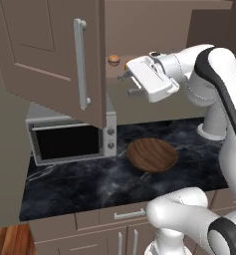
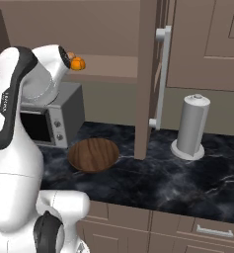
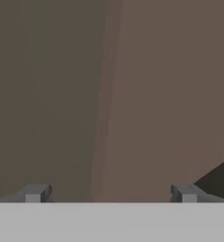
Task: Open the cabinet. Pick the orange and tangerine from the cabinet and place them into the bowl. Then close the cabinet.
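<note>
The cabinet's left door (image 1: pixel 50 50) hangs wide open, and the right door shows edge-on in the right base view. On the shelf inside sits a small round orange-coloured fruit (image 1: pixel 113 60), and a sliver of a second fruit (image 1: pixel 128 63) peeks out behind my hand. I cannot tell which is the orange and which the tangerine. Both fruits show beside my wrist in the right base view. My gripper (image 1: pixel 127 84) is open at shelf height just right of the fruit, holding nothing. Its fingertips (image 3: pixel 35 193) face bare brown cabinet wall. The wooden bowl (image 1: pixel 152 154) lies on the counter below.
A microwave (image 1: pixel 69 137) stands on the dark marble counter (image 1: pixel 79 184) under the open left door. A grey upright cylinder (image 2: pixel 191 126) stands at the right. The cabinet's right door (image 2: pixel 207 44) is open too. Low drawers (image 1: pixel 129 215) run along the counter front.
</note>
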You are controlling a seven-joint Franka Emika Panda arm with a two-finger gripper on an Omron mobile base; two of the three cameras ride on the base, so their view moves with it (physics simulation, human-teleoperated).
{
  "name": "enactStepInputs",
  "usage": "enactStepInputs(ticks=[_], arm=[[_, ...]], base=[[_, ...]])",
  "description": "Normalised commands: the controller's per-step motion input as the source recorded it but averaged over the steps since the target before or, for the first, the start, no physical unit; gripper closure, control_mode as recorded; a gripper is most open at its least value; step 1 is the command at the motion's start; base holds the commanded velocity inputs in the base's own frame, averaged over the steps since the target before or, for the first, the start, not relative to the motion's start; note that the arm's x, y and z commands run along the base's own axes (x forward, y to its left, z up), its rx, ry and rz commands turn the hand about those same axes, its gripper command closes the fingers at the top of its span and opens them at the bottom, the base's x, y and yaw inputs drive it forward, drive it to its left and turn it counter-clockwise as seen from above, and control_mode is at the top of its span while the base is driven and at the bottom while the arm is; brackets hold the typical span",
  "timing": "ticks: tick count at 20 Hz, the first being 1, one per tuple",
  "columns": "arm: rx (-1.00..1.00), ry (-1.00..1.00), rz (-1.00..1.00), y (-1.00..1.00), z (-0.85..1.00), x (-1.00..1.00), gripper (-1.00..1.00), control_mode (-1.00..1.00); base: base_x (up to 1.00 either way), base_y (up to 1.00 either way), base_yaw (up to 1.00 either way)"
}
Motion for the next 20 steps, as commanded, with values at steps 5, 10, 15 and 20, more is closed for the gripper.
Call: enactStepInputs(ticks=[5, 10, 15, 20], arm=[[0.0, 0.0, 0.05, 0.26, -0.05, 0.44, -1.0, -1.0], [0.0, 0.0, 0.0, 0.6, -0.15, 0.19, -1.0, -1.0], [0.0, 0.0, 0.0, 0.44, -0.02, 0.03, -1.0, -1.0], [0.0, 0.0, 0.0, 0.32, 0.0, 0.0, -1.0, -1.0]], base=[[0.0, 0.0, 0.0], [0.0, 0.0, 0.0], [0.0, 0.0, 0.0], [0.0, 0.0, 0.0]])
